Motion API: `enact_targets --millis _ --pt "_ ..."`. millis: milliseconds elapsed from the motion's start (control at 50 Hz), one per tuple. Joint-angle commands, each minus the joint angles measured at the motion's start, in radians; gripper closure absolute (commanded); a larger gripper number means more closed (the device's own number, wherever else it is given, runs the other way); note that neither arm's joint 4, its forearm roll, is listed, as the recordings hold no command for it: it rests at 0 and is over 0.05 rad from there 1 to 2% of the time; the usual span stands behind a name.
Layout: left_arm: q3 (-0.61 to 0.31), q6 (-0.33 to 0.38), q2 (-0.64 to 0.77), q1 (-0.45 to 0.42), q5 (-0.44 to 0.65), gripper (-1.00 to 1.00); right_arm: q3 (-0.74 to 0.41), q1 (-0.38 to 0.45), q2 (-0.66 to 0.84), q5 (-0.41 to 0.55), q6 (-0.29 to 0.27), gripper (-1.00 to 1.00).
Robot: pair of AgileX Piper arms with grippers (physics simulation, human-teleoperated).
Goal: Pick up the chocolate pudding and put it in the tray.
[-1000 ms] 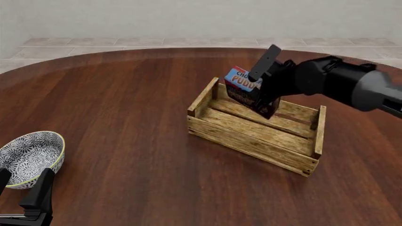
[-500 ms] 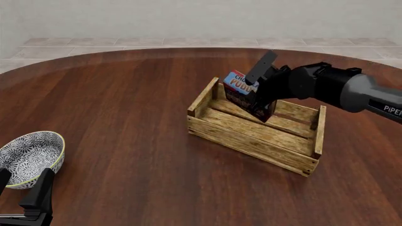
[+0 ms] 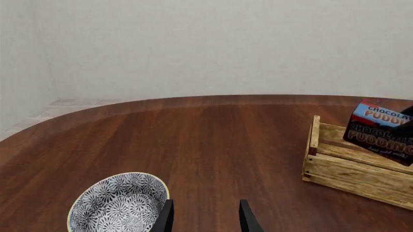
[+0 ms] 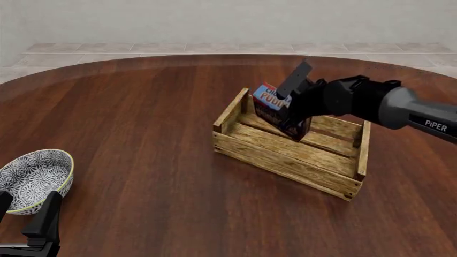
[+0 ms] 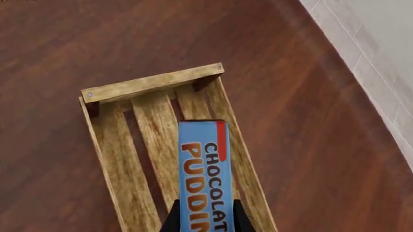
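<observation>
My right gripper point(image 4: 287, 113) is shut on the chocolate pudding point(image 4: 273, 110), a small carton with a light blue top and dark brown front. It holds the carton tilted, low inside the left end of the tray point(image 4: 286, 160), a light-wood slatted crate. In the right wrist view the pudding point(image 5: 205, 169) sits between the fingertips over the tray's slats point(image 5: 145, 125). The left wrist view shows the pudding point(image 3: 382, 133) and the tray point(image 3: 351, 169). My left gripper point(image 4: 25, 217) is open and empty at the table's front left corner.
A round blue-white patterned bowl point(image 4: 32, 179) stands at the front left, just beside my left gripper; it also shows in the left wrist view point(image 3: 119, 205). The dark wooden table point(image 4: 143, 123) is round-edged, with a tiled floor and wall beyond.
My right gripper has lowered the pudding down and slightly left, deeper into the tray's left end. The left arm has not moved.
</observation>
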Motion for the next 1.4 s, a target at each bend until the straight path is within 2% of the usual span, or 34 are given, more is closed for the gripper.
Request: enact_targets --millis 20,540,1400 --pt "0.000 0.000 0.000 0.000 0.000 -1.00 0.017 0.004 0.001 -0.017 0.035 1.00" --pt "0.000 0.000 0.000 0.000 0.000 -1.00 0.064 -0.001 -0.008 -0.051 0.051 1.00" --pt "0.000 0.000 0.000 0.000 0.000 -1.00 0.077 0.000 0.042 -0.100 0.071 1.00"
